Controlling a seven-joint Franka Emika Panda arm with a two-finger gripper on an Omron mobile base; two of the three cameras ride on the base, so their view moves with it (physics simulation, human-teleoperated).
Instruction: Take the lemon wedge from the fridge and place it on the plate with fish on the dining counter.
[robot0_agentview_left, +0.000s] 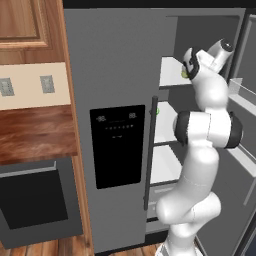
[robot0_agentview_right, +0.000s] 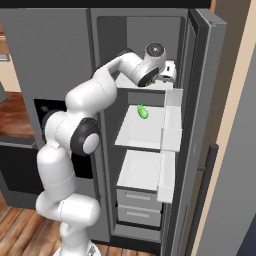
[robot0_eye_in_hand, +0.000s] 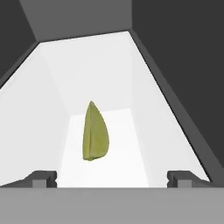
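The fridge (robot0_agentview_left: 115, 60) stands with its left door shut and its right door (robot0_agentview_right: 200, 125) swung open. My arm reaches into the top shelf (robot0_agentview_right: 145, 84). In the hand view the lemon wedge (robot0_eye_in_hand: 95, 133), small and yellow-green, lies on the white shelf floor (robot0_eye_in_hand: 127, 144). It sits just ahead of my gripper (robot0_eye_in_hand: 112, 178) and slightly left of centre. The two fingertips (robot0_eye_in_hand: 43, 177) stand wide apart and open, with nothing between them. The right base view shows the gripper (robot0_agentview_right: 168, 73) at the shelf's right side. The plate with fish and the dining counter are out of view.
A brighter green fruit (robot0_agentview_right: 142, 111) lies on the shelf below. The open door carries white bins (robot0_agentview_right: 170, 130) close to my hand's right. Two drawers (robot0_agentview_right: 140, 200) sit at the fridge's bottom. A dark oven (robot0_agentview_left: 35, 200) and a wooden counter (robot0_agentview_left: 35, 130) lie left of the fridge.
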